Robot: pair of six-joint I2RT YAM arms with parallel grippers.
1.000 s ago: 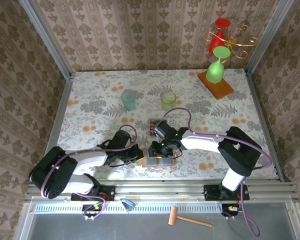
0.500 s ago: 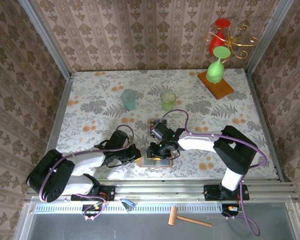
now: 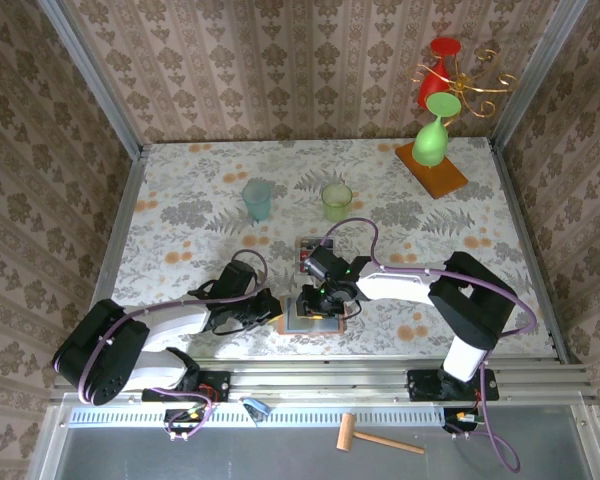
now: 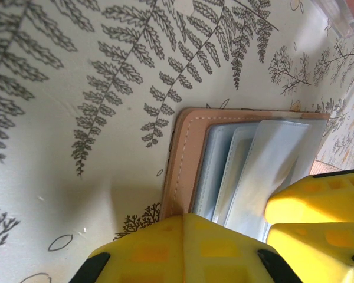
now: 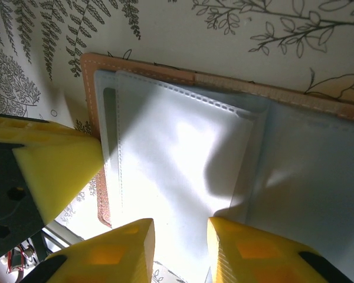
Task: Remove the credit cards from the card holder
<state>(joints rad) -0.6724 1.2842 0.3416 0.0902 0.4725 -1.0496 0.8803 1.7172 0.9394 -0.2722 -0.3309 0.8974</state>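
Observation:
The card holder (image 3: 317, 320) lies open on the table near the front edge: tan outside (image 4: 192, 159), grey-blue pockets (image 5: 183, 135) facing up. My left gripper (image 3: 277, 318) is shut, its yellow tips (image 4: 186, 219) pressed onto the holder's left edge. My right gripper (image 3: 316, 304) hovers open over the pockets (image 5: 180, 236), with only pocket fabric showing between its fingers. No card shows in the pockets I can see. Reddish and dark credit cards (image 3: 307, 256) lie just beyond the holder.
A clear tray (image 4: 349, 12) sits just behind the holder, under the reddish cards. Farther back stand a blue-green cup (image 3: 258, 199) and a green cup (image 3: 336, 201). An orange board with a green glass (image 3: 432, 160) is at the back right.
The right arm has lowered slightly over the open holder. The left gripper has stayed pressed on the holder's edge.

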